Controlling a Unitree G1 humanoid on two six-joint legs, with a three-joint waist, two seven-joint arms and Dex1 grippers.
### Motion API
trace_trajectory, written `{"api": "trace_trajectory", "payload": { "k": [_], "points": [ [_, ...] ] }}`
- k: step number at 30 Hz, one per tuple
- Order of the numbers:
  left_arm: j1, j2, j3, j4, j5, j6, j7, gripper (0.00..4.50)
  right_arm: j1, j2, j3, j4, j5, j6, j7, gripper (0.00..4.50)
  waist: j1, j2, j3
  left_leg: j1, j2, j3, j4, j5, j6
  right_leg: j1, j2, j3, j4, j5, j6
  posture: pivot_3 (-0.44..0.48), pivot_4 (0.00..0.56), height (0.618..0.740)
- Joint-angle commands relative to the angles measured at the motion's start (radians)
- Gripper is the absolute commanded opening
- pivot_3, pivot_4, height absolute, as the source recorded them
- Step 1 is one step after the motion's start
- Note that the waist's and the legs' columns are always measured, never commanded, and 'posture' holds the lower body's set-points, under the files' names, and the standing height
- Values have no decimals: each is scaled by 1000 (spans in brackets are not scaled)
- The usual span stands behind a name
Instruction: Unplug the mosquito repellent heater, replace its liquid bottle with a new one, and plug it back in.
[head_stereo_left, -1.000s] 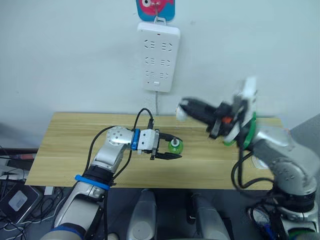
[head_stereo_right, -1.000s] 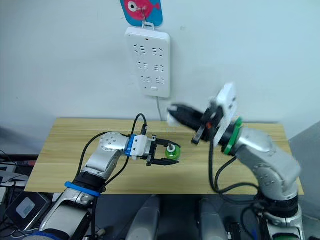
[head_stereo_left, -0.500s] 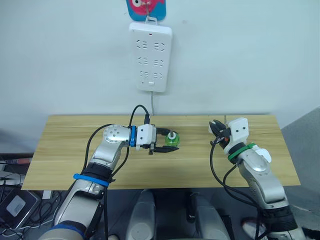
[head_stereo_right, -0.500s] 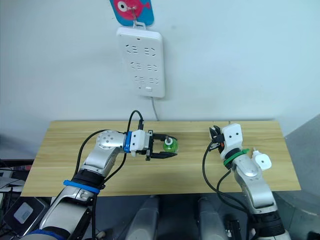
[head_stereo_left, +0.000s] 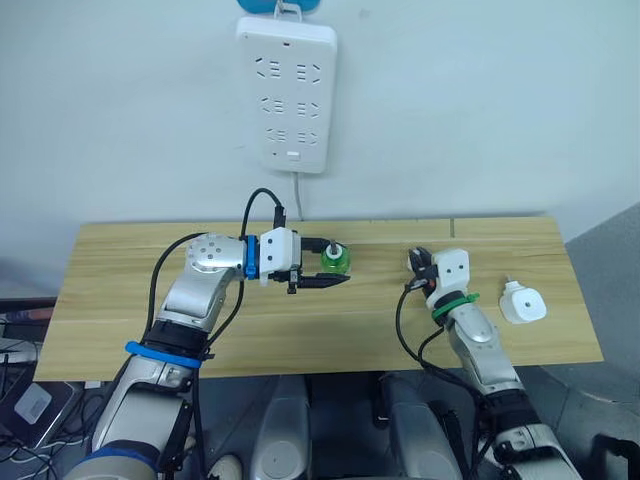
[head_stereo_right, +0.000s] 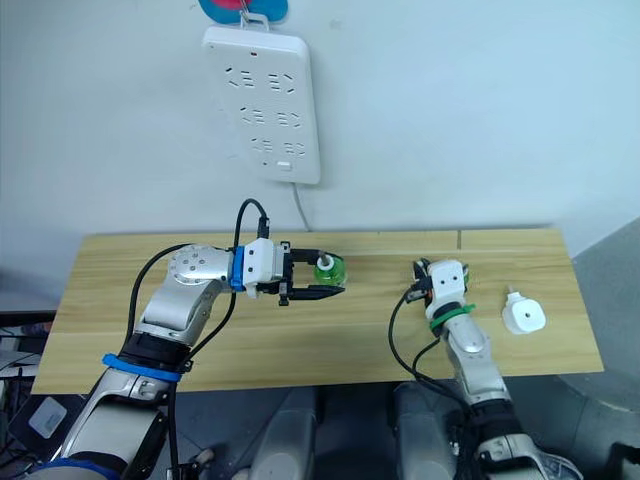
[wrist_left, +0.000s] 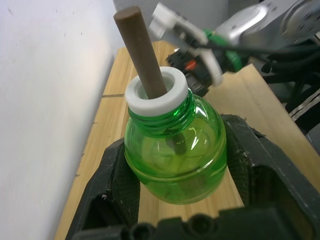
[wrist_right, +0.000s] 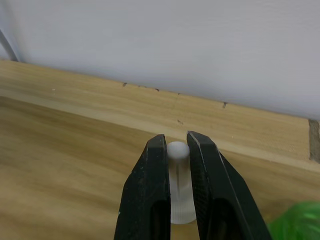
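A green liquid bottle (wrist_left: 175, 160) with a white collar and a brown wick stands upright between my left gripper's (head_stereo_left: 334, 270) black fingers, which are shut on it just above the table's middle. The white mosquito repellent heater (head_stereo_left: 522, 302) lies loose on the table at the right, unplugged. Left of it, my right gripper (wrist_right: 176, 142) sits low over the wood, shut on a small white cap-like piece (wrist_right: 178, 150) that stands on the table. The two grippers are about two hand widths apart.
A long white power strip (head_stereo_left: 285, 92) hangs on the wall above the wooden table (head_stereo_left: 120, 300), its cord dropping behind the table's back edge. The wall runs close along that back edge.
My right arm has swung down from mid-air to the table, still shut on the small white piece. The camera has tilted. The left gripper keeps hold of the green bottle.
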Motion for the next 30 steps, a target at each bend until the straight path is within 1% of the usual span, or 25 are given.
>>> {"api": "trace_trajectory", "payload": {
  "k": [1, 6, 8, 10, 14, 17, 18, 19, 21, 22, 23, 24, 26, 27, 30],
  "points": [
    [15, 8, 8, -56, -17, 15, -1, 2240, -18, -4, -31, 61, -14, -72, -4, 211, 1, 0, 1, 0, 0, 0, 0, 0, 0, 0, 0, 0, 0, 0, 0, 374, 454, 740],
    [15, 2, 6, -55, -13, 15, 0, 2240, -40, 1, -49, 108, -10, -96, 9, 211, 0, 1, 2, 0, 0, 0, 0, 0, 0, 0, 0, 0, 0, 0, 0, 373, 451, 740],
    [14, -1, 5, -52, -11, 11, 2, 2240, -32, 4, -51, 94, 4, -93, 22, 935, 0, 1, 2, 0, 0, 0, 0, 0, 0, 0, 0, 0, 0, 0, 0, 367, 444, 740],
    [16, -5, 3, -44, -7, -1, 1, 2240, -21, 11, -56, 73, 24, -89, 40, 1544, 0, 1, 2, 0, 0, 0, -1, 0, 0, 0, 0, 0, 0, 0, 0, 360, 440, 740],
    [16, -13, 0, -24, -1, -22, 1, 2240, 25, 1, -45, -48, 39, -61, 81, 2993, 0, 1, 2, -1, 0, 0, -1, 0, 0, -2, 0, 1, -1, 0, 0, 346, 430, 740],
    [8, -31, -2, 9, 6, -49, 6, 2240, 77, -18, -51, -227, 76, 33, 105, 4049, 0, 1, 2, -4, 0, 0, -1, 0, 0, -4, 0, 1, -1, 0, 0, 321, 402, 740],
    [2, -41, -1, 28, 11, -65, 12, 2240, 107, -41, -42, -344, 122, 119, 137, 4444, 1, 2, 2, -4, 0, 0, -1, 0, 0, -4, 0, 0, -1, 0, 0, 315, 395, 740],
    [-3, -51, -1, 48, 17, -82, 17, 2240, 137, -72, -25, -454, 165, 205, 178, 4484, 0, 2, 2, -5, 0, 0, -1, 0, -1, -5, -1, 0, -1, 0, 0, 302, 377, 740],
    [-12, -68, 3, 81, 23, -114, 23, 2240, 188, -157, 4, -669, 273, 376, 261, 4484, 0, 2, 1, -6, 0, -1, -1, 1, -2, -6, -1, 0, -1, 0, 0, 294, 364, 740],
    [-17, -76, 5, 92, 21, -124, 22, 2240, 206, -201, 5, -759, 344, 455, 295, 4315, 0, 2, 1, -7, -1, -1, -1, 1, -3, -6, -2, 0, -1, 0, 0, 285, 355, 740],
    [-21, -83, 5, 101, 19, -135, 20, 2240, 216, -251, -2, -843, 413, 533, 325, 3981, 0, 1, 1, -8, -1, -1, -1, 2, -4, -6, -2, 0, -1, 0, 0, 279, 342, 740],
    [-24, -88, 6, 107, 16, -143, 15, 2240, 219, -292, -10, -902, 464, 594, 344, 3780, 0, 1, 1, -8, -1, -1, 0, 2, -5, -6, -2, -1, -1, 0, 0, 279, 342, 740],
    [-32, -98, -1, 127, 20, -174, 2, 2240, 207, -371, -23, -975, 537, 693, 381, 3064, -1, 1, -2, -8, -1, -1, 0, 2, -5, -6, -2, -1, -1, 0, 0, 263, 302, 740],
    [-37, -104, -5, 139, 24, -196, -7, 2240, 191, -397, -22, -996, 560, 727, 394, 2747, -1, 0, -5, -8, -1, -1, 0, 2, -5, -6, -2, -1, -1, 0, 1, 262, 296, 740],
    [-44, -121, -15, 166, 30, -240, -25, 2240, 132, -417, 7, -1019, 585, 788, 397, 2747, -2, -2, -16, -8, 0, -1, 0, 3, -6, -6, -2, -1, -1, 1, 1, 261, 275, 740]
  ]
}}
